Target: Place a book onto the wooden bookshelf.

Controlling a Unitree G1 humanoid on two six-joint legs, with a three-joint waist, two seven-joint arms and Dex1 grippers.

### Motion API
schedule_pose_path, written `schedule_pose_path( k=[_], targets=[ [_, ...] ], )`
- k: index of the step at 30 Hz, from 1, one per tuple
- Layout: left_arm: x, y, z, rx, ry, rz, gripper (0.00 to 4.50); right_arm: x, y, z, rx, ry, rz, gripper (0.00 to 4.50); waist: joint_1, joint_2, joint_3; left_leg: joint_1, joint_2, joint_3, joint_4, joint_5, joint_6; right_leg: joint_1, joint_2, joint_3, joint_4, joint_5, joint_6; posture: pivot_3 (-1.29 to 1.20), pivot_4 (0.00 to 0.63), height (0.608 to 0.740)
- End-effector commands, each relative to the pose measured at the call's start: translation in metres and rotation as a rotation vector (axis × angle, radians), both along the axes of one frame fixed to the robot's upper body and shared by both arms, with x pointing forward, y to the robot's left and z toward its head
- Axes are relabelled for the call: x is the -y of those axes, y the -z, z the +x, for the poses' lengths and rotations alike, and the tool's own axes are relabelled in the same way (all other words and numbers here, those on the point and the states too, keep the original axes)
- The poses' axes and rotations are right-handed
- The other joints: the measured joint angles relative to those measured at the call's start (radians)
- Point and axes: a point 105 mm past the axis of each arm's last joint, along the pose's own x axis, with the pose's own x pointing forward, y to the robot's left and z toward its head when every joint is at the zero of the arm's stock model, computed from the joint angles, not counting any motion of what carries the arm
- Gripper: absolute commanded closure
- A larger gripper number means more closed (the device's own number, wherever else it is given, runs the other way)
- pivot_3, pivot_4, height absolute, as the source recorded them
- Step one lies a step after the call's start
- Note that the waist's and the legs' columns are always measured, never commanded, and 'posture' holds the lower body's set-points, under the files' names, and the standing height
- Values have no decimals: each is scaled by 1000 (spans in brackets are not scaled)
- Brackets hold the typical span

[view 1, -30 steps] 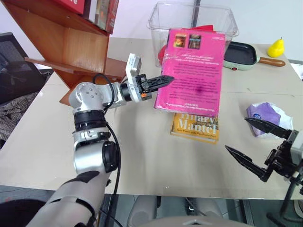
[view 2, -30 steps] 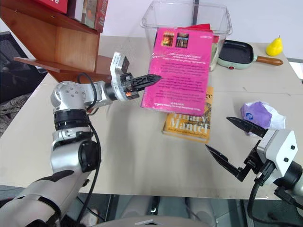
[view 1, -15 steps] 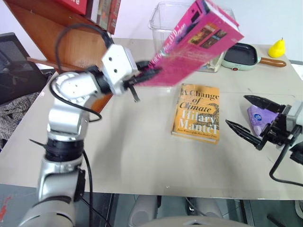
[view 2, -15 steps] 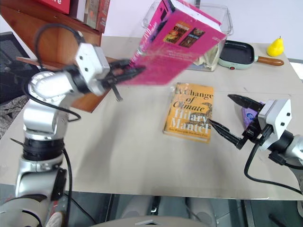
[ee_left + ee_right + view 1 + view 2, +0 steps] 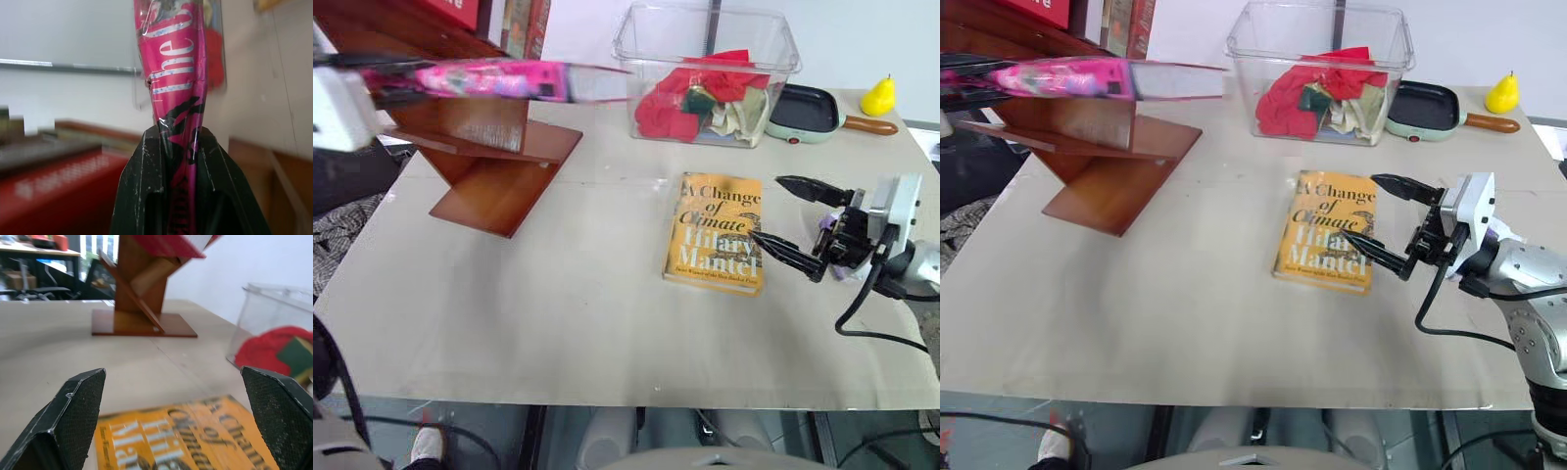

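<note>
The magenta-pink book (image 5: 470, 78) hangs level in the air at the upper left, edge-on, its white page edges (image 5: 1175, 80) pointing toward the bin. It is in front of the upper boards of the reddish-brown wooden bookshelf (image 5: 499, 147); I cannot tell if it touches them. My left gripper (image 5: 178, 134) is shut on the book's spine end, and its black fingers (image 5: 142, 166) clamp both covers. My right gripper (image 5: 769, 210) stands wide open, holding nothing, just above the table by the right edge of the yellow-orange book (image 5: 717, 233).
A clear plastic bin (image 5: 705, 49) of red and pale cloths stands at the back centre. Beside it are a small green pan (image 5: 813, 110) and a yellow pear-shaped toy (image 5: 879, 98). Red-spined books (image 5: 1121, 20) stand upright on the shelf. Bare tabletop lies in front of the bookshelf.
My left arm has swung the pink book left and up and rolled it from tilted to level by the shelf. My right gripper has moved forward to the yellow book's edge, still open.
</note>
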Motion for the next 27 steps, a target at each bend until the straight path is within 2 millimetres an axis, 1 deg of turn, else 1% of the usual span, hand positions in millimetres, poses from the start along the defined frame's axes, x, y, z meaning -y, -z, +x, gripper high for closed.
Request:
schedule_pose_path(
  k=[1, 4, 6, 9, 14, 16, 17, 19, 21, 23, 27],
  targets=[
    [-29, -15, -15, 51, -79, 45, 4409, -5, -16, -9, 58, -46, 30, 0, 0, 0, 0, 0, 0, 0, 0, 0, 0, 0, 0, 0, 0, 0, 0, 0, 150, 740],
    [-50, -7, -10, 9, -164, 46, 4409, -2, -14, -11, 61, -30, 21, 0, 3, -1, 0, 0, 0, 1, 0, 0, 0, 0, 0, -1, 1, 0, 0, 0, 150, 740],
    [-56, -2, -4, -11, -196, 43, 4409, -3, -14, -11, 62, -25, 21, 0, 1, -1, 0, -1, -1, 0, 1, 0, 0, 0, 0, -2, 1, 0, 0, 0, 150, 740],
    [-67, 8, 13, -33, -302, 49, 4409, 0, -11, -11, 62, -17, 7, 0, 0, -2, 0, -1, -1, 0, 2, 0, 0, 0, 0, -2, 2, 0, 0, 0, 150, 740],
    [-85, 25, 31, -54, -454, 88, 4409, -2, -6, -12, 59, 1, 5, 0, -9, -3, -1, 1, -1, 0, 2, 0, 0, 0, 1, -1, 4, 0, 0, 0, 150, 740],
    [-88, 23, 34, -34, -478, 64, 3391, -3, -5, -14, 58, 2, 6, 0, -13, -2, -1, 4, 0, 2, 1, 0, 0, 1, 1, 1, 6, 0, 1, 0, 150, 740],
    [-89, 21, 35, -17, -485, 42, 3142, -4, -4, -14, 55, 3, 5, 0, -17, -2, 0, 4, 0, 2, 0, 0, 0, 1, 2, 1, 7, 0, 1, 0, 150, 740],
    [-91, 20, 34, -9, -487, 0, 2220, -3, -3, -15, 48, 6, -1, 0, -20, -4, 0, 4, 1, 1, 1, 0, 0, 1, 4, 0, 8, -1, 1, 0, 150, 740],
    [-91, 20, 30, -20, -468, -42, 1598, -1, -2, -15, 44, 8, -8, 0, -21, -4, 0, 3, 4, 1, 1, 0, 0, 1, 4, -1, 7, 0, 0, 0, 150, 740],
    [-90, 19, 24, -33, -432, -113, 660, 0, -1, -14, 43, 7, -10, 0, -22, -4, 0, 2, 3, 2, 1, 0, 0, 0, 3, 0, 5, 0, 0, 0, 150, 740],
    [-79, 13, 14, -70, -293, -263, 660, -4, -2, -10, 42, -19, -17, 0, -23, -4, 0, 1, 2, 2, 1, 0, 0, -1, 1, 0, 3, 0, 0, 0, 150, 740]
  ],
)
